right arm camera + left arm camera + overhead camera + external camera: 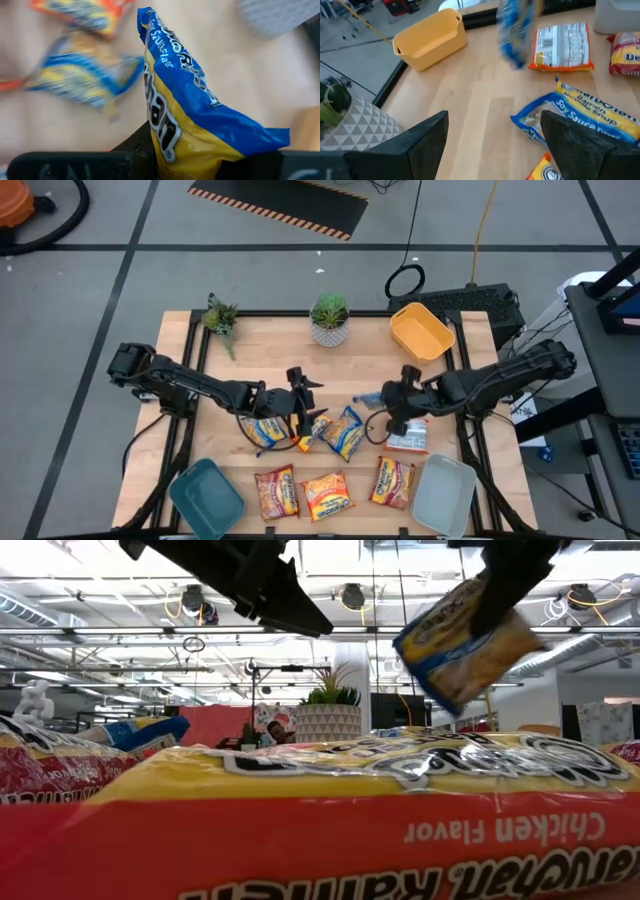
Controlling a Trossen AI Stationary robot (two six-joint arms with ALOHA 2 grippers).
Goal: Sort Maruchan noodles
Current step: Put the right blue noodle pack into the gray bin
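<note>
Maruchan noodle packets lie flat across the table's middle and near side: blue-and-yellow ones (265,430) (345,432), red and orange ones (277,492) (327,495) (393,480), and one with its printed white back up (408,438). My right gripper (382,420) is shut on another blue-and-yellow packet (185,115), held above the table right of centre. My left gripper (300,392) hovers open over the table's middle, to the right of the left blue-and-yellow packet, with nothing between its fingers (420,145). My right gripper pinches the blue-and-yellow packet by one end (192,155) between its two fingers, coming from above on a slant. The packet (470,640) hangs tilted below the fingers, lifted clear of the table and the other packets.
A yellow bin (420,330) stands at the far right, a teal bin (205,495) at the near left corner, a pale bin (443,495) at the near right corner. A potted plant (329,320) and a plant sprig (220,318) sit at the far edge.
</note>
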